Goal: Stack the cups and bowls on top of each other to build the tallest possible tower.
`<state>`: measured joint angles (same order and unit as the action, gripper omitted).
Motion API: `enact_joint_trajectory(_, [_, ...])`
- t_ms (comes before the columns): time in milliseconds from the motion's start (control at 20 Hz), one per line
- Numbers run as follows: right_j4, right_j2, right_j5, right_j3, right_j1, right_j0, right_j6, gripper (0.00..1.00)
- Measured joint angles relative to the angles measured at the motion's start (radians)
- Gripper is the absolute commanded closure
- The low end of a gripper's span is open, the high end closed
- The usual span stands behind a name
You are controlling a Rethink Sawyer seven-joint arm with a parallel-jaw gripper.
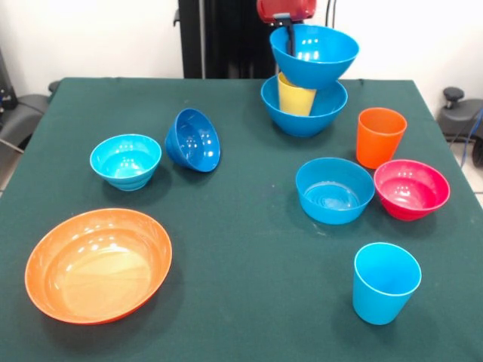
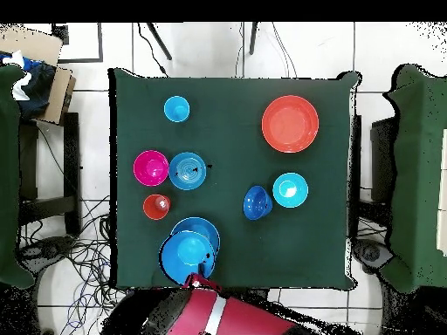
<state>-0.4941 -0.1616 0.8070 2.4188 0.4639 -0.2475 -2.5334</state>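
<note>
We find no legible text, label, brand, number or sign in either view — none on the cups, the bowls, the green table cover or the red arm housing. The cardboard box (image 2: 44, 74) at the upper left of the overhead view shows no readable print — its surface is too small for us to tell.
</note>
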Motion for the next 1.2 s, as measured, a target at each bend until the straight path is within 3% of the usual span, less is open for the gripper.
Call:
enact_joint_trajectory(600, [-0.05, -0.005, 0.0, -0.022, -0.002, -0.019, 0.0, 1.0])
enact_joint_trajectory(1200, [-0.057, -0.005, 0.0, -0.025, -0.003, -0.024, 0.0, 1.0])
